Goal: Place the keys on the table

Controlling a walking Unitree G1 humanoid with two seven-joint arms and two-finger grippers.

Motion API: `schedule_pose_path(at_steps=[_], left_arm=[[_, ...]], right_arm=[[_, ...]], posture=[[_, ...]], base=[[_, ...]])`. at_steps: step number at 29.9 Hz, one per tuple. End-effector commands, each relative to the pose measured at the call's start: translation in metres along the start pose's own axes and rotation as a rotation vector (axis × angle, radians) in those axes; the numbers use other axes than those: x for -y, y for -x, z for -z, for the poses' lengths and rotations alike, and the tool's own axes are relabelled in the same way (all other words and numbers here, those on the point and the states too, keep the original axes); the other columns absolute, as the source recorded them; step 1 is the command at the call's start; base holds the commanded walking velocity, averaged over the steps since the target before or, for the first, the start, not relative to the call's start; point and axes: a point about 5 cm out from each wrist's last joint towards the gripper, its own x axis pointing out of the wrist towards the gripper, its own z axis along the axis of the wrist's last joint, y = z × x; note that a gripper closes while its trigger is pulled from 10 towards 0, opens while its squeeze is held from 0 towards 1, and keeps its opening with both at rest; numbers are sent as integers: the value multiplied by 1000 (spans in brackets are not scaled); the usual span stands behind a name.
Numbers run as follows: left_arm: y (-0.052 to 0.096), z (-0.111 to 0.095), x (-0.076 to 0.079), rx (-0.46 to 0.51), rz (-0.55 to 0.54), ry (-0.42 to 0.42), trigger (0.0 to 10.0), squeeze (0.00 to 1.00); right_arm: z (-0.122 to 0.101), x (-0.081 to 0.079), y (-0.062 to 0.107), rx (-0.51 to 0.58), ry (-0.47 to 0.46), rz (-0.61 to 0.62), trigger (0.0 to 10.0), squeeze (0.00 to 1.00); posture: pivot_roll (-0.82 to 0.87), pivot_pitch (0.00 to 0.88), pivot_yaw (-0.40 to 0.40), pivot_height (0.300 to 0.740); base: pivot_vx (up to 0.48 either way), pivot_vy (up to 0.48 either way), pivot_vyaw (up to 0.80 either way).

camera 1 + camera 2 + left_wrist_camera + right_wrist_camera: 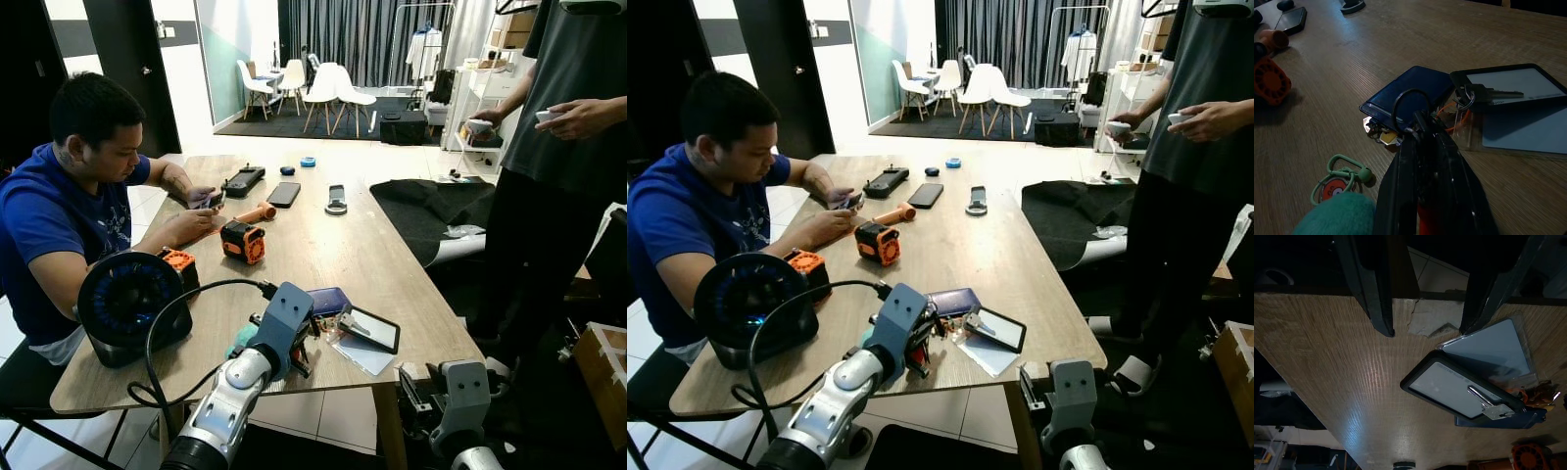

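Left wrist view shows the left gripper (1418, 120) closed, apparently pinching the key ring (1411, 105) just above the blue wallet (1409, 93). Opening there could leave the keys (1484, 93) snagged on its fingers. The right gripper (1425, 328) hangs open off the table (1337, 382) edge.

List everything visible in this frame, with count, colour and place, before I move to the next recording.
keys: one bunch, silver, at the left gripper, with one key on the card holder at the table's near edge
card holder: one, black-framed, near edge
wallet: one, dark blue, beside the keys
plush keychain: one, teal, near edge
fan: one, black, near left corner
orange-black tools: two, mid-left
phone: one, black, far half
tape roll: one, blue, far end
table: one, light wood
seated person: one, blue shirt, left side
standing person: one, dark shirt, right
left end effector: shut on the key ring
right end effector: open, at the table's near edge
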Motion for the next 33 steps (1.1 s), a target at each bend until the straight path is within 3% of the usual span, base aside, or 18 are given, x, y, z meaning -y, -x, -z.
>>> schedule_pose_path(at_steps=[1, 4, 5, 6, 8, 9, 18, 19, 22, 26, 33], left_arm=[[2, 1, 2, -7, 6, 37, 10000, 941], [2, 0, 1, 4, -7, 33, 10000, 1000], [2, -1, 0, 9, -11, 30, 10000, 553], [2, -2, 0, 14, -16, 27, 10000, 212], [2, -2, 0, 14, -16, 27, 10000, 212], [1, -3, 0, 20, -18, 27, 10000, 0], [8, -9, -9, 92, 32, 104, 10000, 0], [14, -8, -11, 115, 104, 106, 10000, 0], [22, -5, -13, 133, 170, 108, 10000, 0], [48, 9, -22, 131, 305, 159, 10000, 0], [58, 21, -35, 93, 224, 135, 10000, 0]], right_arm=[[4, 2, 3, -15, -2, 11, 10000, 0], [4, 2, 4, -14, -2, 13, 10000, 0], [4, 2, 4, -14, 0, 12, 10000, 0], [4, 2, 3, -14, 2, 12, 10000, 0], [4, 2, 3, -14, 2, 12, 10000, 0], [4, 2, 3, -14, 3, 12, 10000, 0], [4, 4, 3, -12, 6, 19, 10000, 0], [4, 4, 4, -10, 6, 20, 10000, 0], [3, 4, 4, -7, 6, 20, 10000, 0], [-7, 1, 4, 70, -4, 13, 10000, 0], [-29, 3, 3, 196, -30, 15, 10000, 0]], posture=[[25, 42, 47, 740], [25, 42, 47, 740], [25, 42, 47, 740], [27, 43, 47, 740], [27, 43, 47, 740], [27, 43, 47, 740], [26, 42, 49, 740], [26, 42, 49, 740], [29, 42, 57, 740], [29, 38, 55, 740], [30, 30, 43, 740]], base=[[0, 0, 0], [0, 0, 0], [0, 0, 0], [0, 0, 0], [0, 0, 0], [0, 0, 0], [0, 0, 0], [0, 0, 0], [0, 0, 0], [0, 0, 0], [0, 0, 0]])
